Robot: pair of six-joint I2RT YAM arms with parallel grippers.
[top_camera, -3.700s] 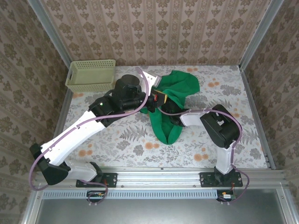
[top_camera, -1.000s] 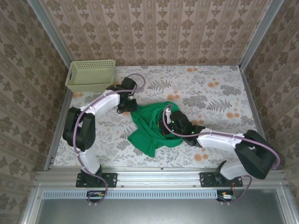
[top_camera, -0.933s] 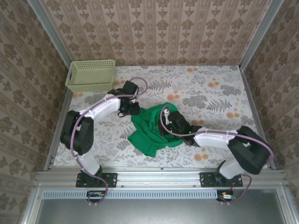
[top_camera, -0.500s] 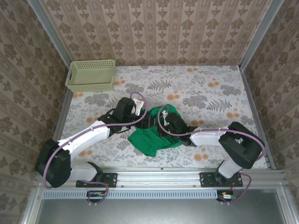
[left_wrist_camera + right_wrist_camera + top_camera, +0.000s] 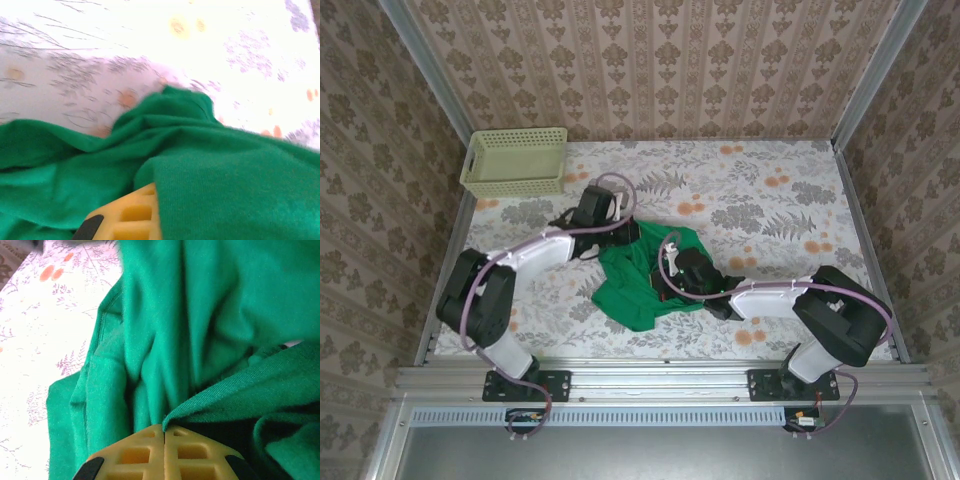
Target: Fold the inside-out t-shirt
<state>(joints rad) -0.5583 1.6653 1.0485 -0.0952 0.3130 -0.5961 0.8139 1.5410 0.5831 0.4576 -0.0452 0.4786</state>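
The bright green t-shirt [image 5: 638, 290] lies bunched in a crumpled heap on the flowered table, near its front middle. My left gripper [image 5: 628, 237] is at the heap's back left edge. In the left wrist view one yellow finger [image 5: 127, 217] shows and a fold of the t-shirt [image 5: 225, 175] drapes over the other, with the jaws closed on the cloth. My right gripper [image 5: 667, 283] is buried in the heap's right side. Its two yellow fingers meet at the right gripper [image 5: 164, 432], pinching a hem edge of the t-shirt [image 5: 200, 305].
A pale yellow-green basket [image 5: 515, 160] stands at the back left corner. Patterned walls close off the back and both sides. The flowered tabletop [image 5: 780, 200] lies bare behind and to the right of the shirt.
The shirt has come from the back middle down to the near middle of the table. Over the last half second the left gripper shifted slightly back, and its elbow swung right and back.
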